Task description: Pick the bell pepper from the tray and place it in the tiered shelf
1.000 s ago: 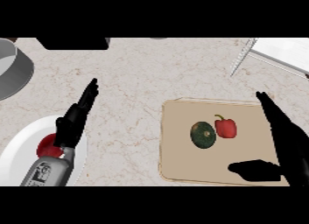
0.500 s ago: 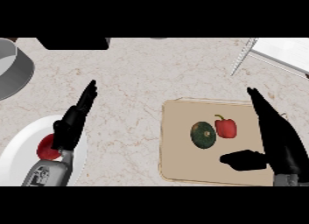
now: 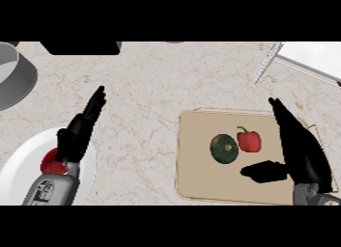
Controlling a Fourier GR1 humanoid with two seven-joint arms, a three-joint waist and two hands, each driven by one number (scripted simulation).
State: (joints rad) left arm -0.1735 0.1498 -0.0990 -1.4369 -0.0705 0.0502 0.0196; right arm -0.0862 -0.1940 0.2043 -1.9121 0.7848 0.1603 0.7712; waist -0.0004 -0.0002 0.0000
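Counter: a pale, veined marble-look countertop (image 3: 159,87) fills the view and carries everything else.
Tray: a flat beige rectangular tray (image 3: 201,178) with rounded corners lies at the right of the counter.
Shelf: the white wire-framed tiered shelf (image 3: 312,60) shows only as a corner at the upper right, well apart from the tray.
Plate: a white round plate (image 3: 16,169) sits at the lower left, partly under the left forearm.
Pot: a grey metal round pot (image 3: 7,77) stands at the upper left edge.
Right hand: the black right hand (image 3: 301,149) hangs over the tray's right side, fingers straight and pointing up the view, thumb out toward the left; it holds nothing and is just beside the pepper.
Left hand: the black left hand (image 3: 78,131) rests at the plate's right rim, fingers straight and empty.
Green vegetable: a dark green round squash-like vegetable (image 3: 224,149) lies on the tray, touching or nearly touching the pepper's left side.
Bell pepper: the small red bell pepper (image 3: 249,141) with a curled stem lies on the tray near its middle, ungrasped.
Red item: a small red object (image 3: 51,166) on the plate is partly hidden by the left wrist.
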